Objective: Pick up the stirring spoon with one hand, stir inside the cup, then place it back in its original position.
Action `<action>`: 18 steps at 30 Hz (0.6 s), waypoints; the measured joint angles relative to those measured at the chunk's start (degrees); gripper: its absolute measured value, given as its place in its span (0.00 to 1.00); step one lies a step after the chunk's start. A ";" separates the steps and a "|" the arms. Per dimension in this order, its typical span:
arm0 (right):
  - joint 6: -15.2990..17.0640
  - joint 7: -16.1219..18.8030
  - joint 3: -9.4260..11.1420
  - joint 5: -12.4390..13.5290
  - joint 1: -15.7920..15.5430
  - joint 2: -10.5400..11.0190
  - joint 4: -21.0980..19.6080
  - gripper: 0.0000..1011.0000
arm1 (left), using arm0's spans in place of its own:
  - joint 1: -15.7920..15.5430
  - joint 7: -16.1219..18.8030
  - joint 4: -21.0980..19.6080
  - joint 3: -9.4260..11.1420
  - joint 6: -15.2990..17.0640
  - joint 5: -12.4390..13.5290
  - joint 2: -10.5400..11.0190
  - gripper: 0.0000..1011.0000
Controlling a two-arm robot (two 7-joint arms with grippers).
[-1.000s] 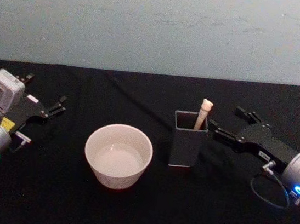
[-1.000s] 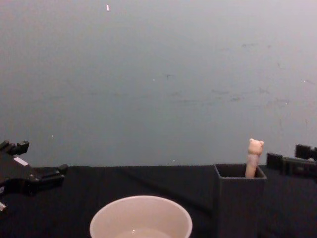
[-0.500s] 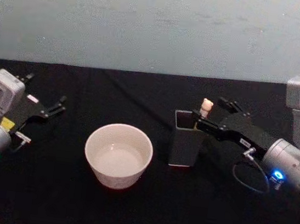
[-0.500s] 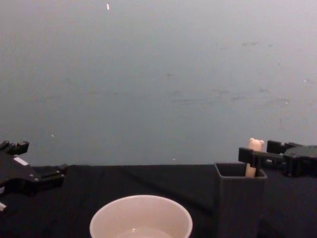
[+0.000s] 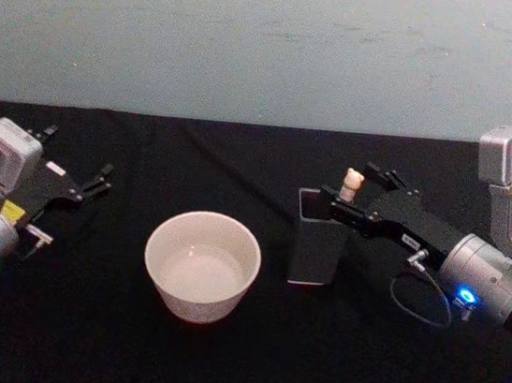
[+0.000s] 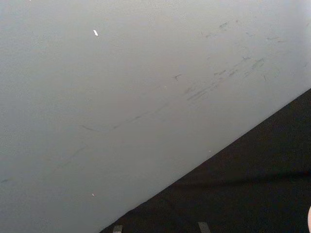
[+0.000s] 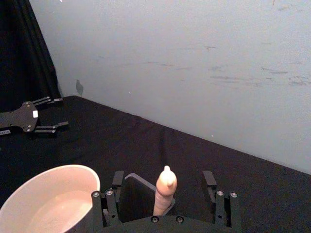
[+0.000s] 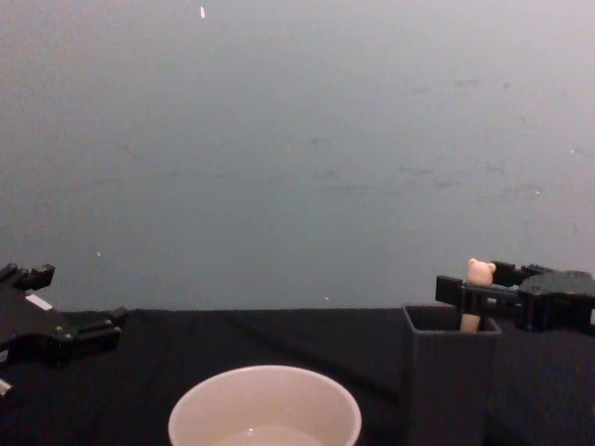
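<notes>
Right gripper (image 5: 348,192) spread wide, holding nothing. Between its fingers, untouched: the stirring spoon (image 7: 165,187), standing in the grey holder (image 5: 315,248). Past the fingertips, the cup (image 5: 186,305); farther off, left gripper (image 5: 80,153) parked, open.

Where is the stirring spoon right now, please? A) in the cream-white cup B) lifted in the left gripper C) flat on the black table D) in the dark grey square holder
D: the stirring spoon stands in the dark grey square holder, its bear-head top between the sides of the open right gripper; the left gripper sits parked at the far left.
</notes>
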 joint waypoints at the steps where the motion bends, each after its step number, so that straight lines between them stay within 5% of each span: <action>1: 0.01 0.01 0.00 0.03 0.01 0.00 0.00 0.99 | 0.00 0.00 0.00 0.00 0.00 0.00 0.00 0.99; 10: 0.07 0.04 0.04 0.15 0.03 0.00 0.00 0.93 | 0.00 0.00 0.00 0.00 0.00 0.00 0.00 0.99; 18: 0.12 0.03 0.06 0.21 0.03 0.00 0.00 0.70 | 0.00 0.00 0.00 0.00 0.00 0.00 0.00 0.99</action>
